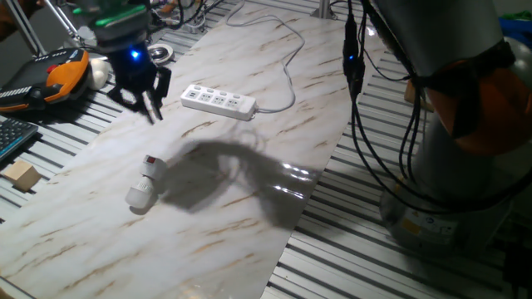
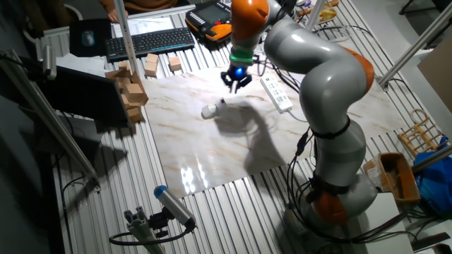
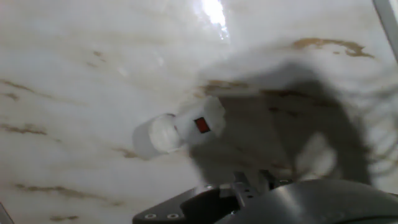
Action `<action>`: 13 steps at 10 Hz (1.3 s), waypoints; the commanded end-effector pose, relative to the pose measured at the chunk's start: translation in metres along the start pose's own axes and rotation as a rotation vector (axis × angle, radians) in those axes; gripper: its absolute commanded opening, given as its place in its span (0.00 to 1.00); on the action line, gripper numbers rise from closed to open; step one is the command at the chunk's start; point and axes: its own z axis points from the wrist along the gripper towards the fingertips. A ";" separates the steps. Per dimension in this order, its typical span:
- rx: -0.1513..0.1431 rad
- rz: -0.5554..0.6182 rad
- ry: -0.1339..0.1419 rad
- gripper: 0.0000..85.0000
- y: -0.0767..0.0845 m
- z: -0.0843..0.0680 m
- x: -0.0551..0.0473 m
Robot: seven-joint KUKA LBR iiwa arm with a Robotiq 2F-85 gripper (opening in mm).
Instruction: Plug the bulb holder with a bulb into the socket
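The white bulb holder (image 1: 150, 169) with a small red switch lies on its side on the marble board, and its bulb (image 1: 139, 196) points toward the near edge. It shows in the other fixed view (image 2: 211, 109) and in the hand view (image 3: 203, 122), where the bulb (image 3: 155, 134) is on its left. The socket, a long white power strip (image 1: 219, 100), lies farther back with its cable trailing away; it also shows in the other fixed view (image 2: 277, 94). My gripper (image 1: 143, 104) hangs above the board between the holder and the strip's left end, nearly closed and empty, and also shows in the other fixed view (image 2: 236, 82).
An orange object (image 1: 68, 71) and a white ball (image 1: 100, 73) sit at the far left behind the gripper. A wooden block (image 1: 22, 176) and a keyboard (image 1: 12, 137) lie off the board at left. The arm's base and cables (image 1: 453, 133) stand at right.
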 end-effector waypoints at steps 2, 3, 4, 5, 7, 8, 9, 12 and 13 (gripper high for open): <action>-0.124 0.755 -0.093 0.60 0.022 0.012 0.008; -0.125 0.813 -0.134 0.60 0.027 0.019 0.011; -0.139 0.879 -0.167 0.60 0.029 0.023 0.012; -0.151 0.924 -0.174 0.60 0.030 0.026 0.010; -0.187 1.014 -0.180 0.60 0.033 0.034 0.004; -0.191 1.041 -0.184 0.60 0.033 0.037 0.002; -0.198 1.073 -0.190 0.60 0.033 0.038 0.001; -0.223 1.177 -0.245 0.60 0.033 0.046 -0.005; -0.226 1.190 -0.252 0.60 0.034 0.049 -0.006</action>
